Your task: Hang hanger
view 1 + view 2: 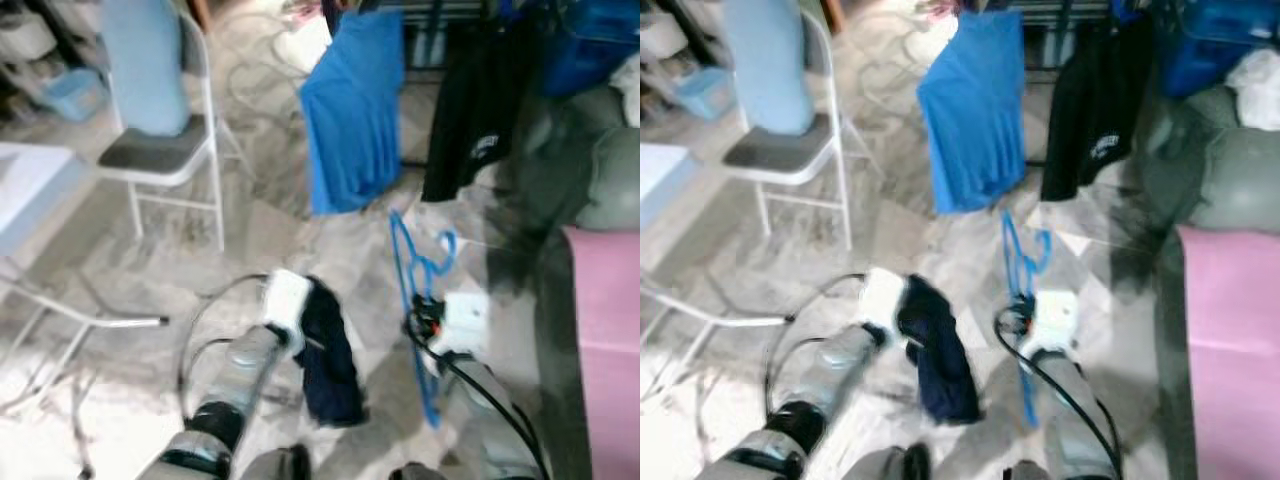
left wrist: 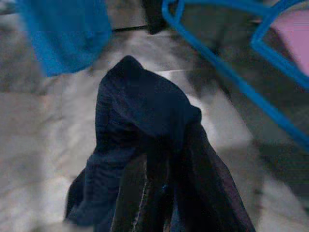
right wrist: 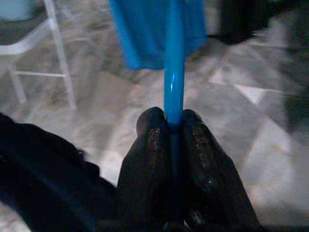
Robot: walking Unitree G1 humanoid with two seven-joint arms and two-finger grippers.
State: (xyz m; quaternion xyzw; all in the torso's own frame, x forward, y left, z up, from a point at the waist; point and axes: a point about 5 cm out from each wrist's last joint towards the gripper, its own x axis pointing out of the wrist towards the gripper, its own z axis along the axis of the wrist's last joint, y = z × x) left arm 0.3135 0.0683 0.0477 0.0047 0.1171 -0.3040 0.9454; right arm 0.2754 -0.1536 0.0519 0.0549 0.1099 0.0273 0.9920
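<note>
I've got both arms up in front of me over the marble floor point(image 1: 300, 230). My right gripper point(image 3: 170, 126) has its two black fingers point(image 3: 149, 145) pinched tight on the one blue hanger point(image 1: 415, 270); the bar runs straight up between the pads, and from the head view the hanger stands roughly upright above the wrist, hook end away from me.

My left gripper point(image 1: 902, 322) carries one dark navy garment point(image 1: 328, 350), bunched and drooping off the wrist end. The cloth wraps right over the fingers (so I cannot tell how they are set underneath). In the left wrist view the hanger crosses just beyond the garment, so the two are near each other but apart.

Ahead, two pieces hang from a rack: one blue shirt point(image 1: 352, 110) and one black top point(image 1: 470, 110) with a small white print, side by side, hems close to the floor. One white folding chair point(image 1: 165, 150) stands to my left with a pale blue cloth point(image 1: 145, 60) draped over its back. A pink mat point(image 1: 605, 340) lies along my right. The head views are a bit blurred.
</note>
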